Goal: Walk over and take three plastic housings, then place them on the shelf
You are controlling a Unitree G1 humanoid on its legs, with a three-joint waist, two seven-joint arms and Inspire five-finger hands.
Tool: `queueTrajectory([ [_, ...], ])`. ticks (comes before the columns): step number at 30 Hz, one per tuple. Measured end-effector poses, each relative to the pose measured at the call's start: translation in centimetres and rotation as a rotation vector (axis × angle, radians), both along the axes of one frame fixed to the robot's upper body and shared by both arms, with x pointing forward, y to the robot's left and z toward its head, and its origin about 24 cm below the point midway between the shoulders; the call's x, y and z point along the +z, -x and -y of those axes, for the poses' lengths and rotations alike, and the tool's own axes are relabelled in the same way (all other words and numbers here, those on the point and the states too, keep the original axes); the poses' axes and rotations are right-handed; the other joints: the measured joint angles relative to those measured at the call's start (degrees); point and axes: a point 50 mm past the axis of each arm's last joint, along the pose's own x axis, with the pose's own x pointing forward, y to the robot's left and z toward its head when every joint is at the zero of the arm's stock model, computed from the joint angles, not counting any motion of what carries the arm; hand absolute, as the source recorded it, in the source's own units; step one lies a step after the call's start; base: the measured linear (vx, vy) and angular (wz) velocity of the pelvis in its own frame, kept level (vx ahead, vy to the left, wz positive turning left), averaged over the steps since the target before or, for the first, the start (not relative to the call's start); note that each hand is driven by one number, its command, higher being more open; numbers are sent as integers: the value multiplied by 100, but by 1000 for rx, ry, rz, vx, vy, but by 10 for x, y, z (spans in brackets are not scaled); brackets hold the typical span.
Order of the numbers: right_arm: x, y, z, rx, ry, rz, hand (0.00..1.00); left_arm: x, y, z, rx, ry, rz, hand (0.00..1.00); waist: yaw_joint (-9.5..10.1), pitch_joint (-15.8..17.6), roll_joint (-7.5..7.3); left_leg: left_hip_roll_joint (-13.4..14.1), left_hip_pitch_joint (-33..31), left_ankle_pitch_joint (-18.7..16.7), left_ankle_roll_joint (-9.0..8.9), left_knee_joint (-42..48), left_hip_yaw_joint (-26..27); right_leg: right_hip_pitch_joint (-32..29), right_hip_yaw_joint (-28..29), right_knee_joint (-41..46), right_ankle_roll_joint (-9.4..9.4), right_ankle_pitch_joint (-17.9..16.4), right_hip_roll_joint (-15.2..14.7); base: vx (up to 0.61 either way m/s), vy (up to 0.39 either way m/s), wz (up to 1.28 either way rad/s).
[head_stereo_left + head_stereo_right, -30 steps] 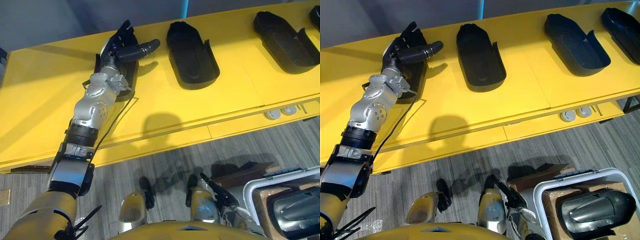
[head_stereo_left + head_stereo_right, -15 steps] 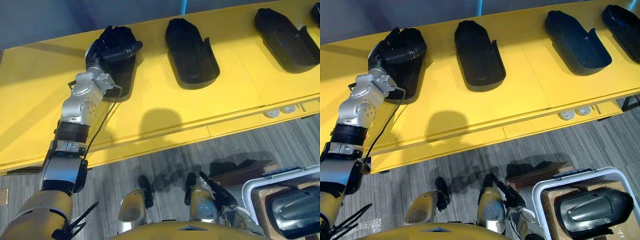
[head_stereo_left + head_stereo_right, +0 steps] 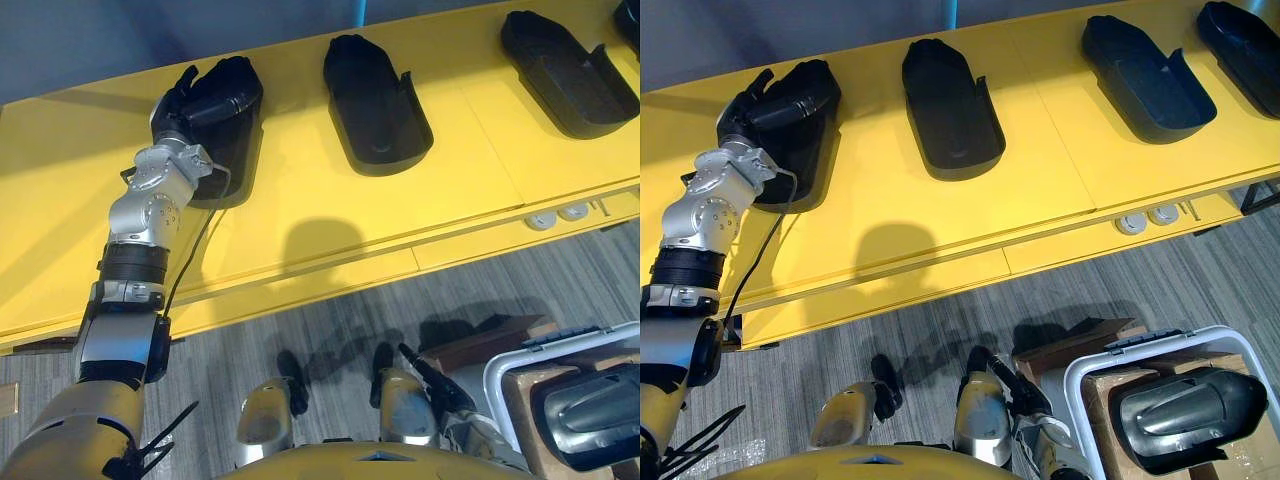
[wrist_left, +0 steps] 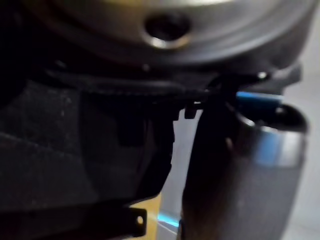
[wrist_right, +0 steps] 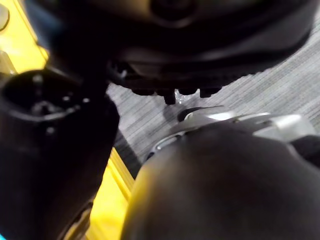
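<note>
Work is looking barely begun: my left hand is resting on the leftmost plastic housing on the yellow tabletop, other housings lying untouched beside it.

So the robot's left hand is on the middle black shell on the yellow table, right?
No. The left hand is on the leftmost black shell on the yellow table, as the left eye view shows.

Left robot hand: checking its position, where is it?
Left eye view, upper left: the left robot hand lies on the leftmost black plastic housing on the yellow table.
</note>
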Motion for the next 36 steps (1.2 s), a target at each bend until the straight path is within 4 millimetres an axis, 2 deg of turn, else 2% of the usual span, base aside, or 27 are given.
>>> queueTrajectory([
  [14,0,0,0,-6,-7,2,100,-5,0,-12,88,77,-34,100,-49,-2,28,12,0,-7,-10,13,7,10,1,-1,-1,2,1,0,0,0],
  [21,0,0,0,-7,-7,2,100,-6,0,-11,134,90,-33,100,-51,-11,43,16,-4,-13,-18,23,-1,27,0,-17,0,4,-1,0,0,0],
  [36,-2,10,4,-27,-1,-22,100,-14,-2,-10,170,49,-71,100,-37,-92,185,4,114,-21,-32,-78,-34,177,-31,-81,-1,2,-11,1,-1,0],
])
